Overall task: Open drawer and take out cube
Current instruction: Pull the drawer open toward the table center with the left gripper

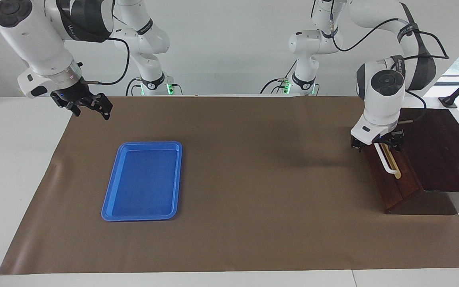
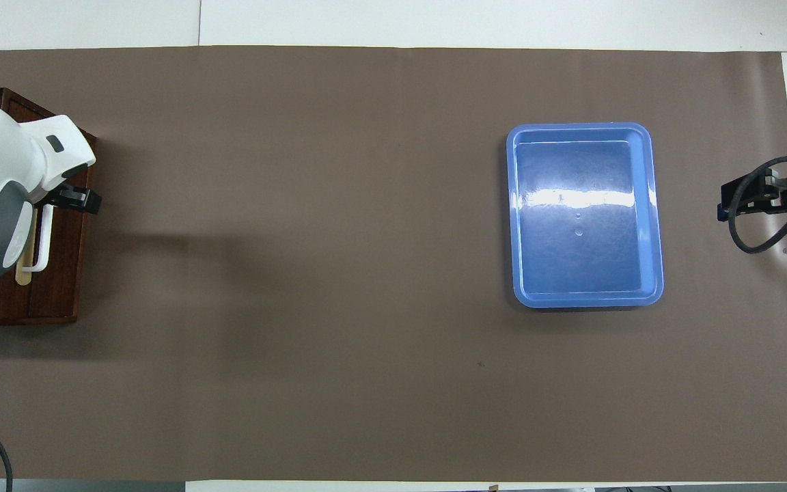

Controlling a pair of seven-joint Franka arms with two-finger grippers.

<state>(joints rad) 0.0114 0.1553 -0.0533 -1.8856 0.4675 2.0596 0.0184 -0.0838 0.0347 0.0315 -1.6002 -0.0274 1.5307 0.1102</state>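
Brown table mat (image 1: 253, 179), blue tray (image 1: 144, 181), wooden drawer (image 1: 393, 187)

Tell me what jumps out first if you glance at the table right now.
The blue tray stands out, empty on the brown mat toward the right arm's end. At the left arm's end, the left gripper sits at the white handle of the closed drawer. The right gripper waits in the air; no cube shows.

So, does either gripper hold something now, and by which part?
The left gripper is at the drawer handle, at its end nearer the robots; a closed grip cannot be told. The right gripper holds nothing.
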